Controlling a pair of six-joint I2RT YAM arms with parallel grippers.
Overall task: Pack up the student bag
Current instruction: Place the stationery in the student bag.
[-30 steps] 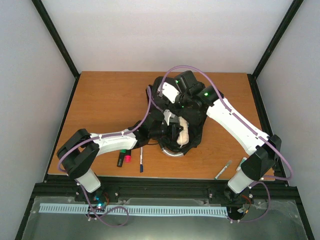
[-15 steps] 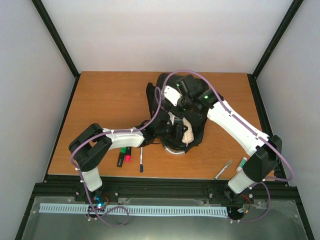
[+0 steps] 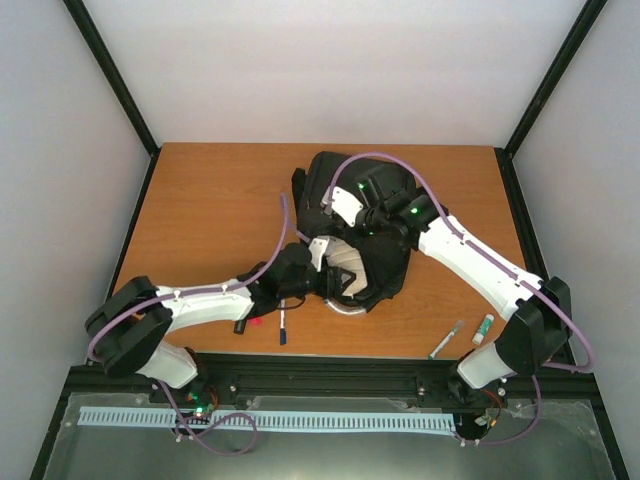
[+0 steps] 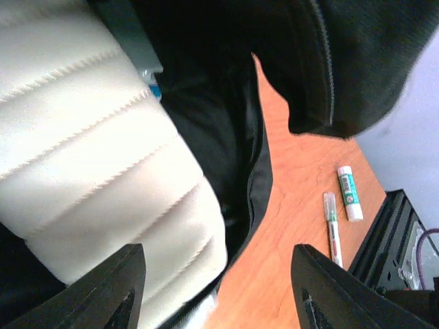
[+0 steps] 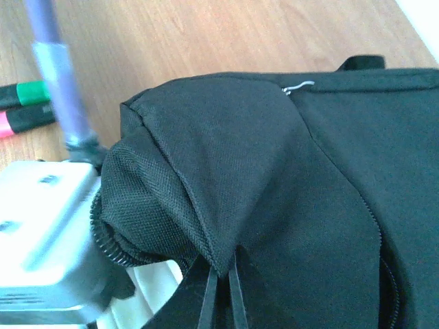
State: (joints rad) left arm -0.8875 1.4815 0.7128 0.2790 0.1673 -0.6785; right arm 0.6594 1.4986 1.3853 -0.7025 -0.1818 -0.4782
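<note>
The black student bag [image 3: 385,262] lies in the middle of the table with its mouth toward the arms. My right gripper [image 5: 223,277] is shut on a fold of the student bag's fabric [image 5: 274,171] and holds the flap up. A whitish ribbed pouch [image 4: 89,157] lies inside the opening, also seen from above as the pouch [image 3: 340,264]. My left gripper [image 4: 216,295] is open at the bag's mouth, its fingers [image 4: 123,288] spread wide, with the pouch's near end just ahead of them and not gripped.
A green marker [image 3: 244,318], a pink marker [image 3: 256,320] and a blue pen [image 3: 283,325] lie left of the bag near the front edge. A pen [image 3: 447,338] and a glue stick [image 3: 484,328] lie at the front right. A metal ring [image 3: 345,306] shows under the bag.
My left gripper has opened and let go of the pouch, which now lies in the bag's mouth. The left arm has drawn back toward the near left. The right gripper keeps its grip.
</note>
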